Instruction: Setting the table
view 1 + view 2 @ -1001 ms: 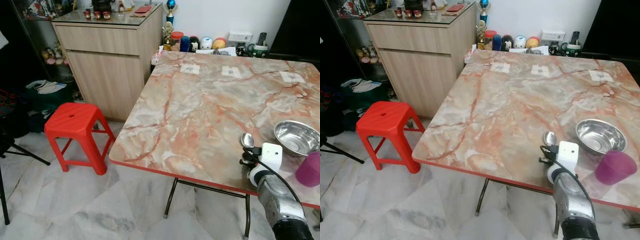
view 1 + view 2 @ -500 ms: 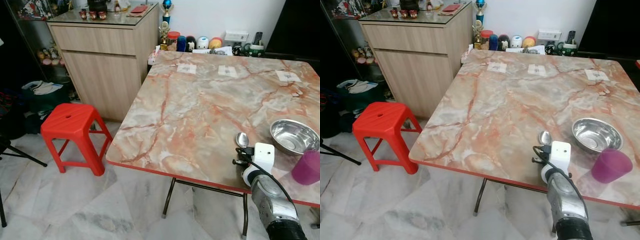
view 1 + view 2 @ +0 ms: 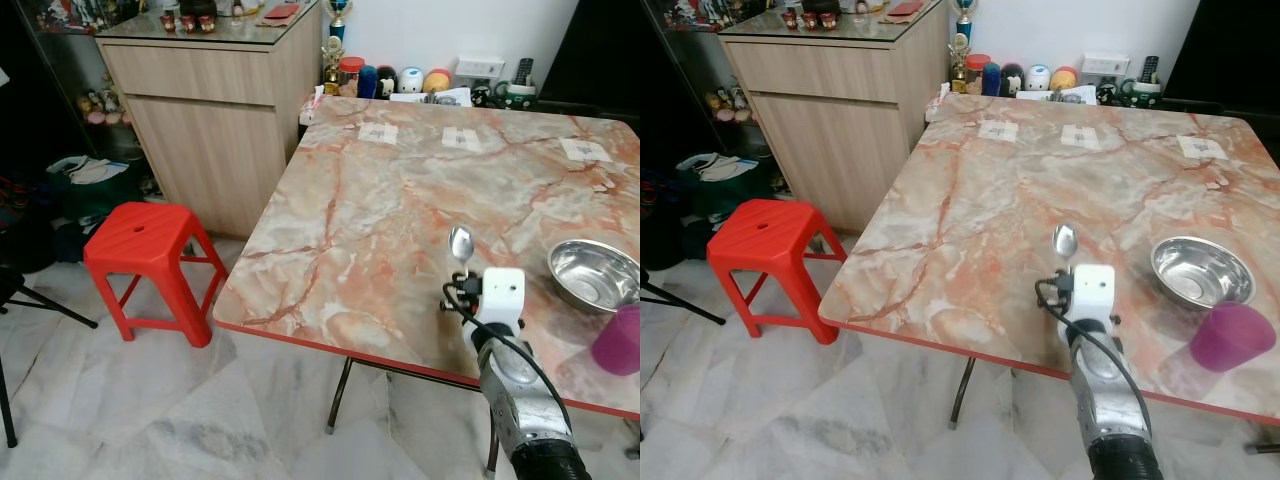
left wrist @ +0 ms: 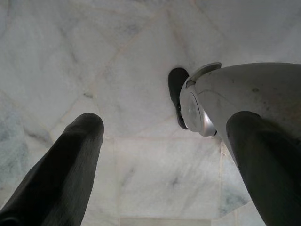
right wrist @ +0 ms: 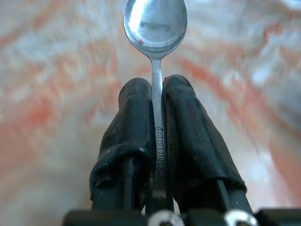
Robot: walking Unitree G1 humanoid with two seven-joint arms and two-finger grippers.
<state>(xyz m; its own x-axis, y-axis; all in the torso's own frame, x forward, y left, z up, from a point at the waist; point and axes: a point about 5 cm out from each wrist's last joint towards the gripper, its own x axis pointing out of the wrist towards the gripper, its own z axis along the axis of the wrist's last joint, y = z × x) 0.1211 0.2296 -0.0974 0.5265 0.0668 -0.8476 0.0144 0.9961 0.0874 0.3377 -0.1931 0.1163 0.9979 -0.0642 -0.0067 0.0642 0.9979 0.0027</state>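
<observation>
With the steel bowl [image 3: 592,273] and purple cup [image 3: 619,340] already at the table's [image 3: 380,220] near right edge, the right gripper [image 5: 156,117], clamped on the spoon [image 3: 461,243], holds it above the table left of the bowl, unplaced; the left gripper [image 4: 160,155] hangs idle, fingers apart.

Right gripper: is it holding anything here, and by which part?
Yes. The right gripper is shut on a metal spoon, pinching its handle between the two black fingers, bowl end sticking out forward. The left gripper is open and holds nothing.
</observation>
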